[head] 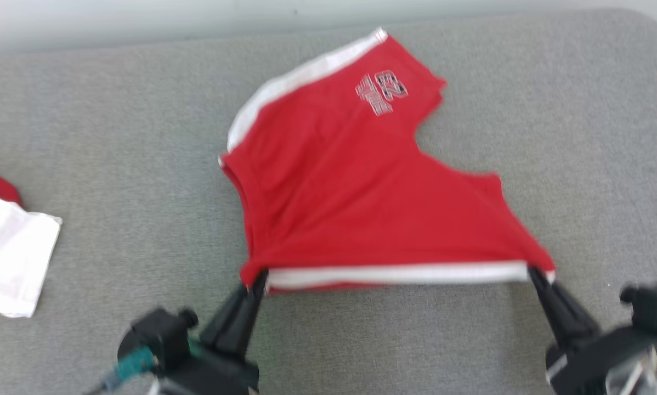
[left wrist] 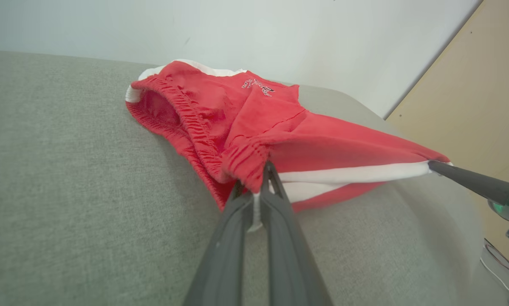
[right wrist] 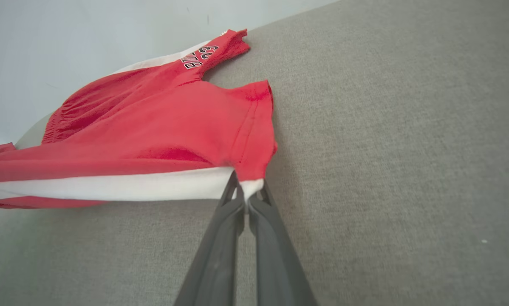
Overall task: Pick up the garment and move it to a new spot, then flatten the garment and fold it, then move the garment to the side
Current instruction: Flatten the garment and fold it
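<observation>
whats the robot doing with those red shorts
The robot has the red shorts pinched in both grippers. The left gripper is shut on the waistband end, and the right gripper is shut on the leg hem, with the white side stripe stretched taut between them. The near edge is lifted, and the far part lies on the grey cushion. A white and red cloth lies off to the left.

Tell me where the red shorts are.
Head view: the red shorts lie mid-frame on the grey cushion, near edge pinched by the left hand and right hand.
</observation>
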Robot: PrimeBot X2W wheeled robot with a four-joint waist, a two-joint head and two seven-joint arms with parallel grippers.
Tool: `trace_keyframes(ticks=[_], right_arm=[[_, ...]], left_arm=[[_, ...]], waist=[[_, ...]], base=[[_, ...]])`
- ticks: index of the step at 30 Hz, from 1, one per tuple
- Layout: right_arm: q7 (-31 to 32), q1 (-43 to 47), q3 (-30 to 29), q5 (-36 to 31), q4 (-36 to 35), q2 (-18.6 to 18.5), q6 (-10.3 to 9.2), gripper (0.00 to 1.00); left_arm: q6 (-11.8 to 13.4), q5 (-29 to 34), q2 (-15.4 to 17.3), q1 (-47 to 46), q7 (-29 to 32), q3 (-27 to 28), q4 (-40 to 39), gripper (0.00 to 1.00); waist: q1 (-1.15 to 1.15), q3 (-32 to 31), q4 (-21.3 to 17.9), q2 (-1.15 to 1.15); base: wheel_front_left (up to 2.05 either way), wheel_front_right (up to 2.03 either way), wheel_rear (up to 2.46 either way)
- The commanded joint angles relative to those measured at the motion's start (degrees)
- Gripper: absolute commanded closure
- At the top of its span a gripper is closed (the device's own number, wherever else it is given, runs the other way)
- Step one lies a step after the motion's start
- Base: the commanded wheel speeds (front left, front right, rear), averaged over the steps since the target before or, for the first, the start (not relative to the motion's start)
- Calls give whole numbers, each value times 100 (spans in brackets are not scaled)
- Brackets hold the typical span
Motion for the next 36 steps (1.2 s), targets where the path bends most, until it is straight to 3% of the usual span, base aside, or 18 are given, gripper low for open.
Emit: trace_keyframes(ticks=[1,12,16,22,28,36], right_arm=[[84,337,-147,-89,-134,78,-14,100],[906,2219,-995,-500,-1154,869,-14,100],[1055,2457,-1249,-577,-1367,1105,-14,100],[1217,1993,-1375,-532,-1568,1094,-14,100],[1478,862,-1653,-238,-1307,831,-14,100],[1765,-597,-1440,-208,-601,658,-14,100]], left_arm=[[-68,154,-31,243,-18,21,-13,100],[-377,633,-289,1168,-18,384,214,100],[-474,781,-394,1314,-18,486,258,100],[-629,1045,-653,1226,-18,618,161,100],[-725,1266,-904,839,-18,689,-63,100],[-801,1223,-1159,107,-18,727,255,100]], waist=[[2,-212,119,2],[2,-551,336,2],[2,-626,390,2],[2,-711,428,2],[2,-620,610,2],[2,-342,788,2]], base=[[0,0,0],[0,0,0],[0,0,0],[0,0,0],[0,0,0],[0,0,0]])
